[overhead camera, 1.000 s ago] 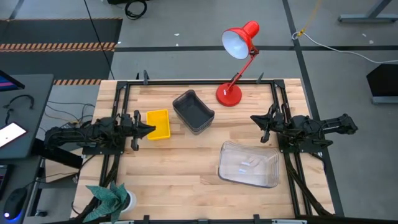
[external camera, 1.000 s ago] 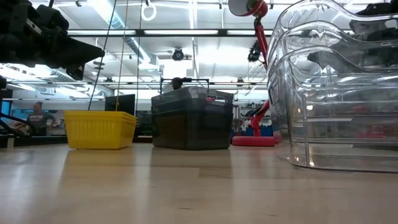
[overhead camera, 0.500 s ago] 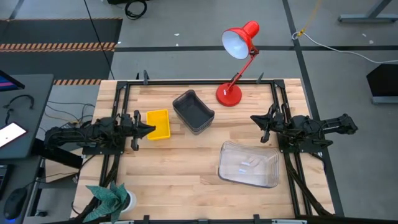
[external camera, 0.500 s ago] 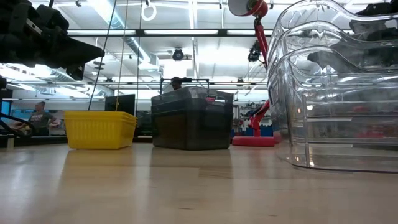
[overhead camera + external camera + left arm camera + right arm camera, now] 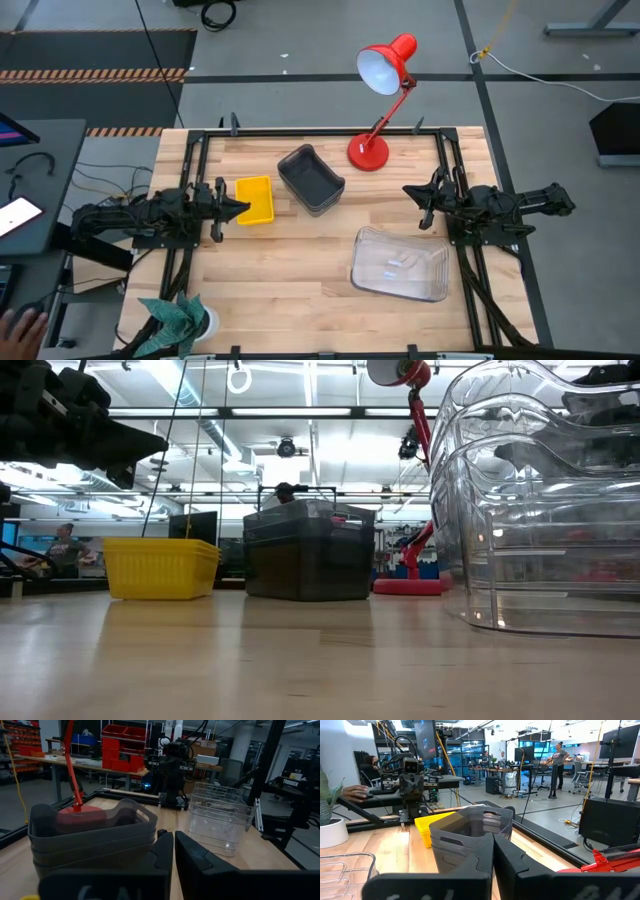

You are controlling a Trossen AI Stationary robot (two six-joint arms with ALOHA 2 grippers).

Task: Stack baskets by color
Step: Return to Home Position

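Three groups of baskets rest by their bottoms on the wooden table. A yellow basket point(image 5: 254, 200) stands left of centre. A nested stack of dark grey baskets point(image 5: 311, 180) is beside it, and a nested stack of clear baskets point(image 5: 400, 264) lies at the near right. My left gripper point(image 5: 241, 208) is shut and level, raised above the yellow basket's left edge point(image 5: 160, 568). My right gripper point(image 5: 408, 192) is shut and level at the right side, above the table. Both wrist views show shut fingers, left point(image 5: 173, 847) and right point(image 5: 493, 851), with nothing between them.
A red desk lamp point(image 5: 368, 152) stands at the far edge, behind the grey stack. A potted plant point(image 5: 178, 318) sits at the near left corner. Black rails point(image 5: 320, 131) frame the table. Bare wood lies between the yellow basket and the clear stack. A person's hand point(image 5: 15, 325) shows off the table's left.
Both arms and all baskets have kept still. A person's hand has come into the high view at the lower left, beside the table.
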